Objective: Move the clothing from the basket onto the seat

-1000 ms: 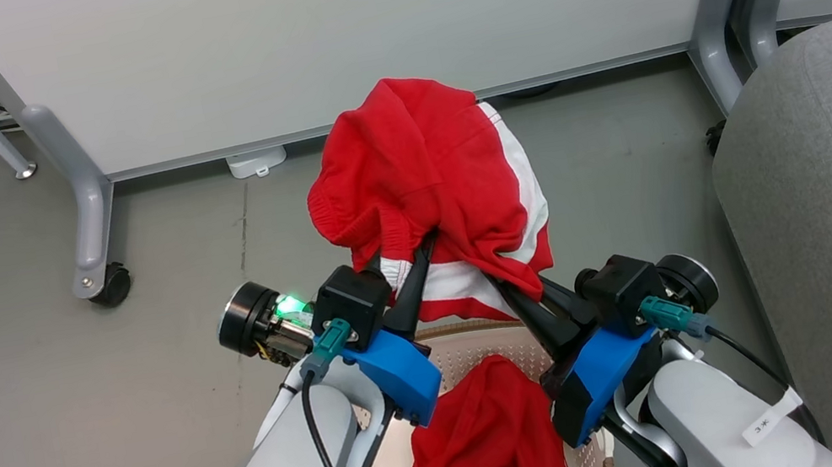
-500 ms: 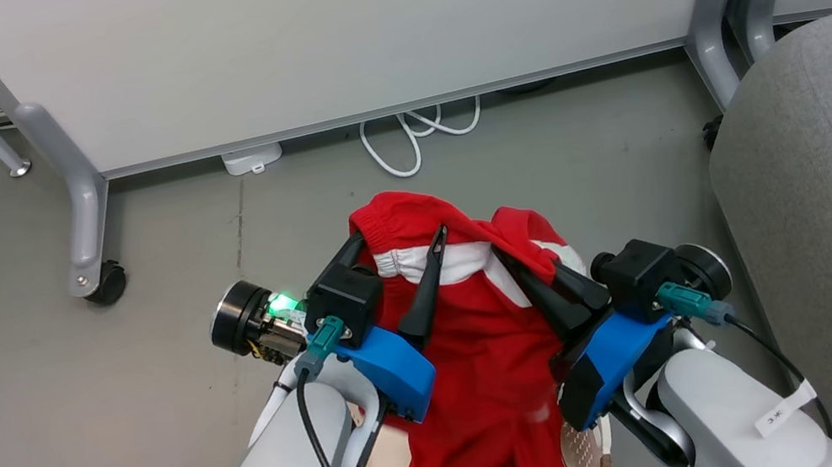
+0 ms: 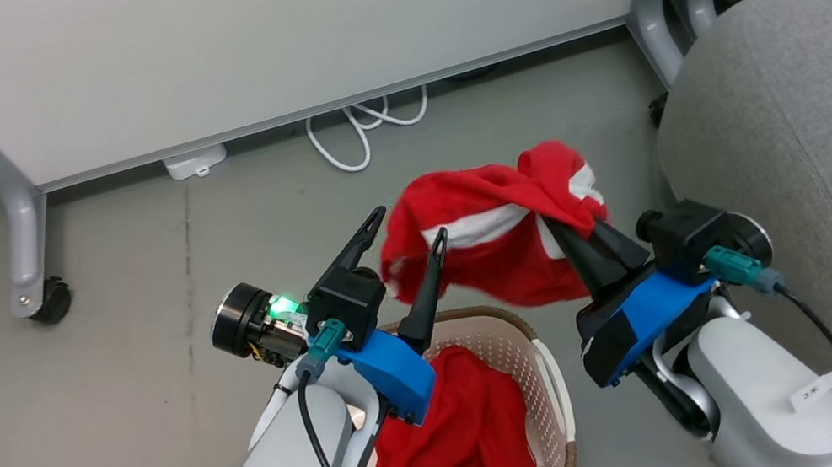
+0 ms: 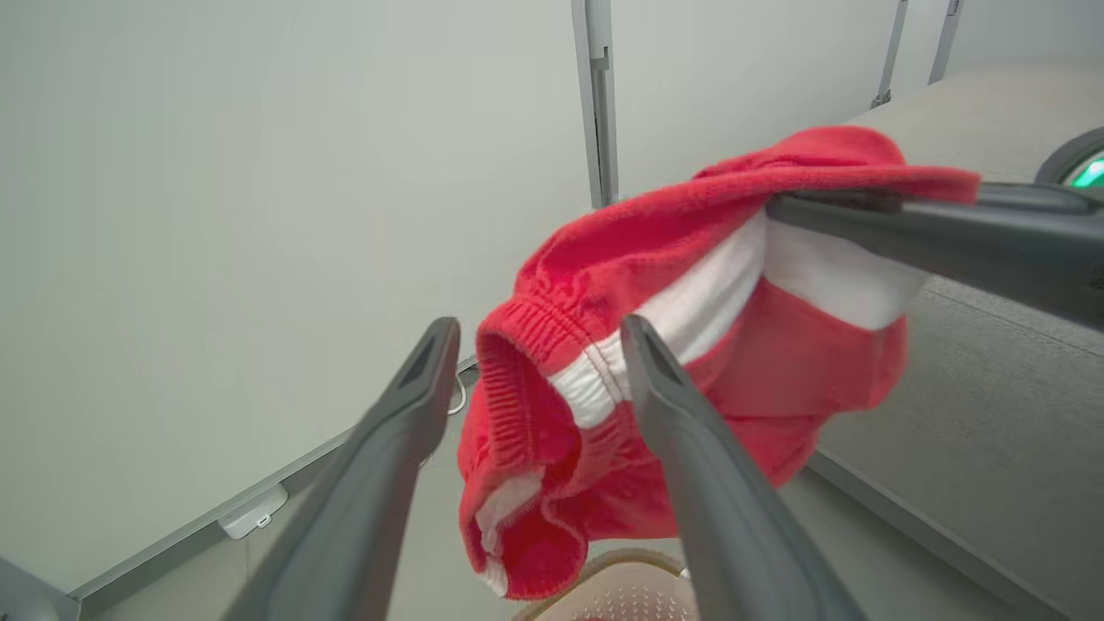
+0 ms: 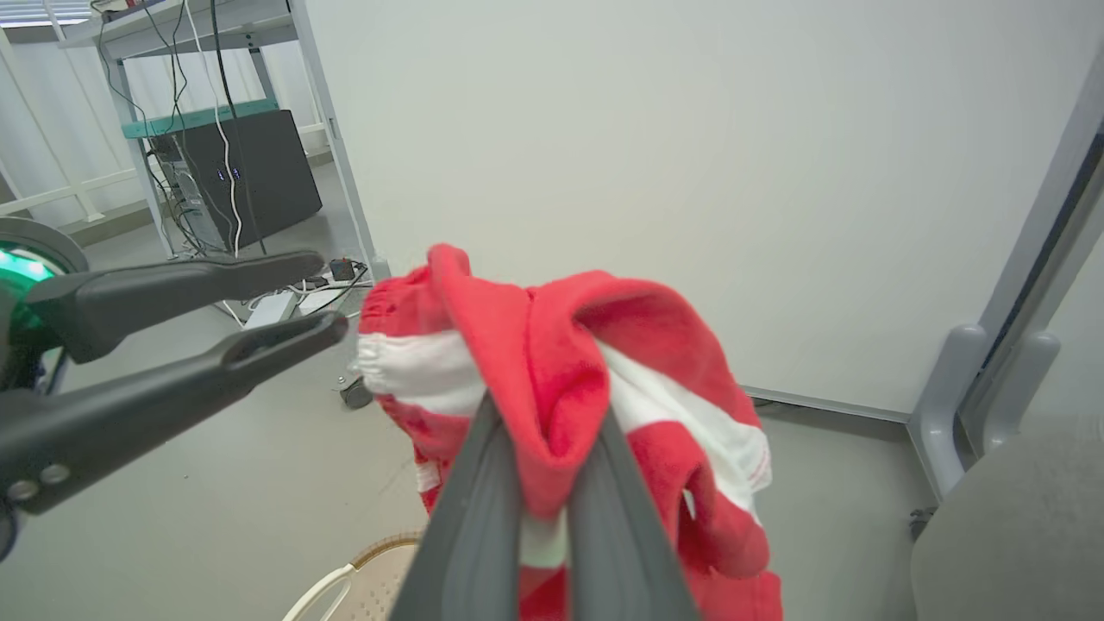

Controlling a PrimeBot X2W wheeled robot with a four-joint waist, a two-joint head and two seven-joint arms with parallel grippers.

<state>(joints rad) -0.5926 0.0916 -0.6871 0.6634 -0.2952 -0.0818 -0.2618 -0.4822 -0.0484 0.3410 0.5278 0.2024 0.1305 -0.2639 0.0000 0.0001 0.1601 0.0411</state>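
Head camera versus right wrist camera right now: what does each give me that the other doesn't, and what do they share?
Head view adds: a second red fabric garment lying in the cream perforated plastic basket, and a looped white cable beyond it. Right wrist view adds: a black cabinet at far left, and a close look at the right gripper, jaws pinched shut on fabric. Both: the red-and-white fabric garment hanging from that gripper, the left gripper with jaws open, the light grey upholstered seat, and basket rim.
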